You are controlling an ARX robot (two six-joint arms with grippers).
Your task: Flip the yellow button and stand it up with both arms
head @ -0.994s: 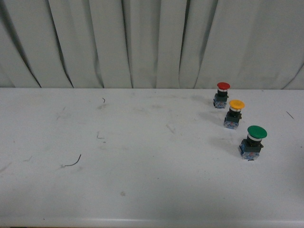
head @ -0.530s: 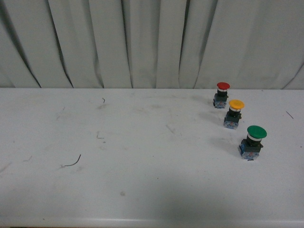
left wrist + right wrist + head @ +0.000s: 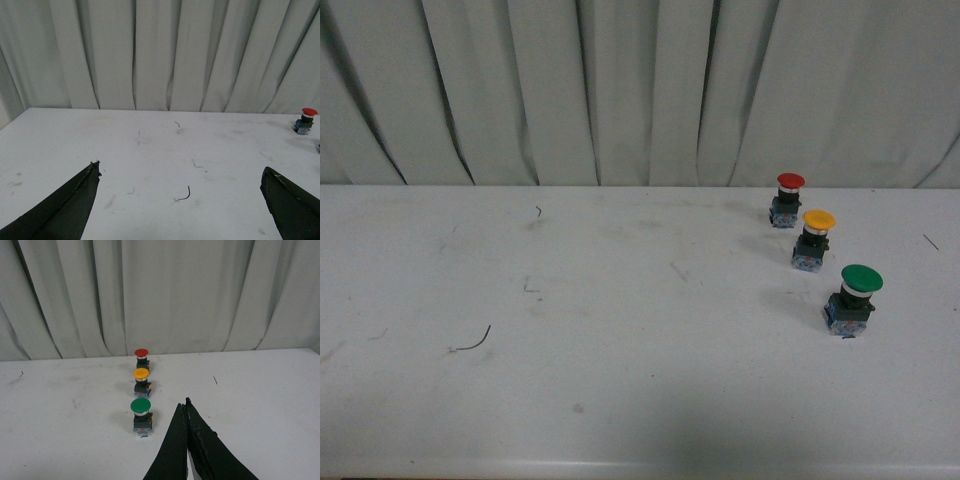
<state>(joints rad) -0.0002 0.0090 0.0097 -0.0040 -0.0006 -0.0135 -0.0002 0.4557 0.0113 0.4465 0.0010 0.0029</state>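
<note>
Yellow button (image 3: 141,379) stands cap-up on the bench (image 3: 620,300), ahead of the right claw (image 3: 187,407), between red button (image 3: 142,358) and green button (image 3: 141,414); right claw closed, empty; left claw (image 3: 180,172) spread wide, empty, well apart.

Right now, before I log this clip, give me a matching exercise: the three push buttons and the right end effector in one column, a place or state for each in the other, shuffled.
Column one:
1. red-capped round push button
2. yellow-capped round push button
3. green-capped round push button
4. right arm's black end effector

Column two:
A. middle of the row, upright
B. shut, holding nothing
C. nearest the robot, largest cap
D. closest to the grey curtain

Pairs: 1-D, 2-A, 3-C, 4-B
</note>
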